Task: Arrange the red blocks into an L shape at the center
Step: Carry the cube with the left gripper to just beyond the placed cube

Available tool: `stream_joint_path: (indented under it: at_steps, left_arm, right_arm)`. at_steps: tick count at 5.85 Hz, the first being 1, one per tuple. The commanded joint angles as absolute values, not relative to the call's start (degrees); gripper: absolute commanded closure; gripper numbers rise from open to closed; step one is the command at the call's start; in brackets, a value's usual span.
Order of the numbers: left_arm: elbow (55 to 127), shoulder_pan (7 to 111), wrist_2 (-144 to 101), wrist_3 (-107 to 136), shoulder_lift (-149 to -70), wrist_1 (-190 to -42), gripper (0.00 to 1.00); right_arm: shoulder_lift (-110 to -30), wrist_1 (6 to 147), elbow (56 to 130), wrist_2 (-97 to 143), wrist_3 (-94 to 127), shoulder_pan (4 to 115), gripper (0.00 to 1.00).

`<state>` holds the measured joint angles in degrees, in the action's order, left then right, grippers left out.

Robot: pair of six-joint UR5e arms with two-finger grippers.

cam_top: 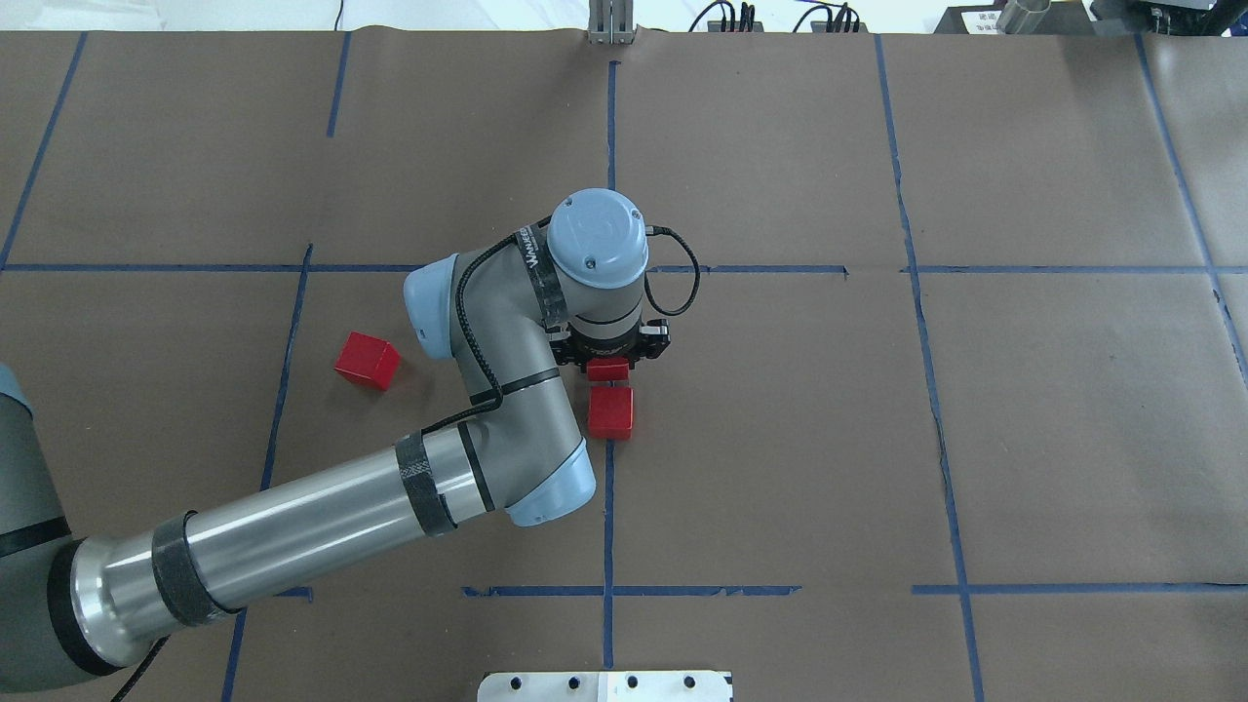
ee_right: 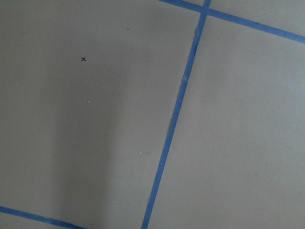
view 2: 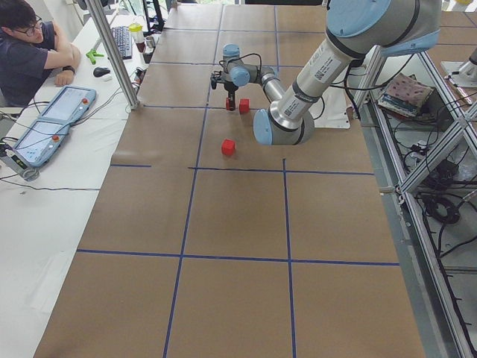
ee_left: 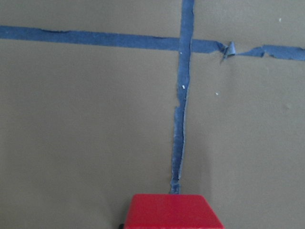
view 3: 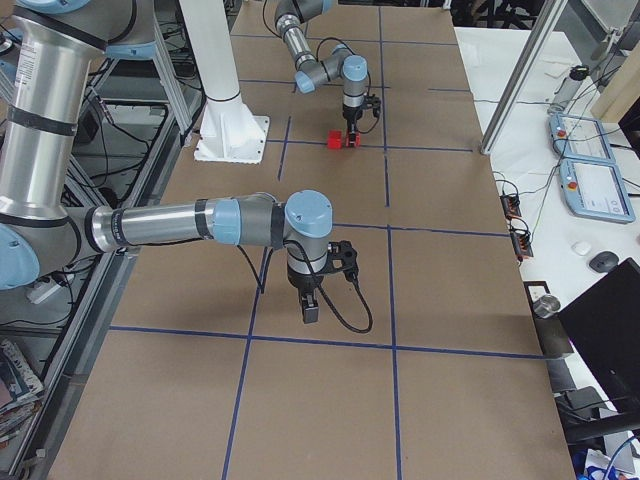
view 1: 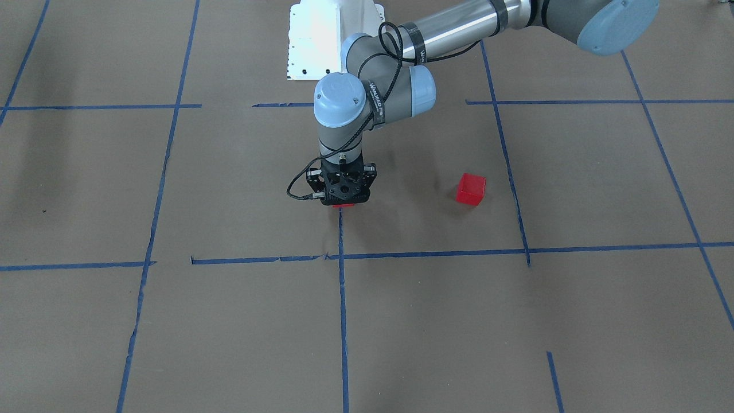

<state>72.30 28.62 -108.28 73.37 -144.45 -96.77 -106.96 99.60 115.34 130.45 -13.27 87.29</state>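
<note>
My left gripper (cam_top: pixel 609 357) points straight down at the table's centre, shut on a red block (cam_top: pixel 607 369) held at or just above the paper. That block shows as a sliver under the gripper in the front view (view 1: pixel 343 205) and at the bottom edge of the left wrist view (ee_left: pixel 174 212). A second red block (cam_top: pixel 610 412) lies just behind it, on the robot's side, with a small gap between them. A third red block (cam_top: pixel 367 360) (view 1: pixel 471 189) lies apart, on my left. My right gripper (view 3: pixel 310 305) hangs low over bare paper; I cannot tell if it is open.
Brown paper with a blue tape grid (cam_top: pixel 608 146) covers the table. The white robot base plate (view 1: pixel 321 40) stands at the robot's edge. An operator (view 2: pixel 30 52) sits at a side desk with pendants beyond the table's far edge.
</note>
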Motion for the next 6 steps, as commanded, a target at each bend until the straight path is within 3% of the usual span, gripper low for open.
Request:
stream_joint_path:
  at_steps: [1,6]
  left_arm:
    - [72.3,27.9,-108.3,73.3,-144.4,-96.9,0.81]
    - [72.3,27.5,-108.3,73.2,-144.2,-96.9,0.79]
  right_arm:
    - [-107.0,99.6,115.4,130.5,-13.3,87.6,0.00]
    - [-107.0,99.6,115.4,130.5,-13.3,88.0,0.00]
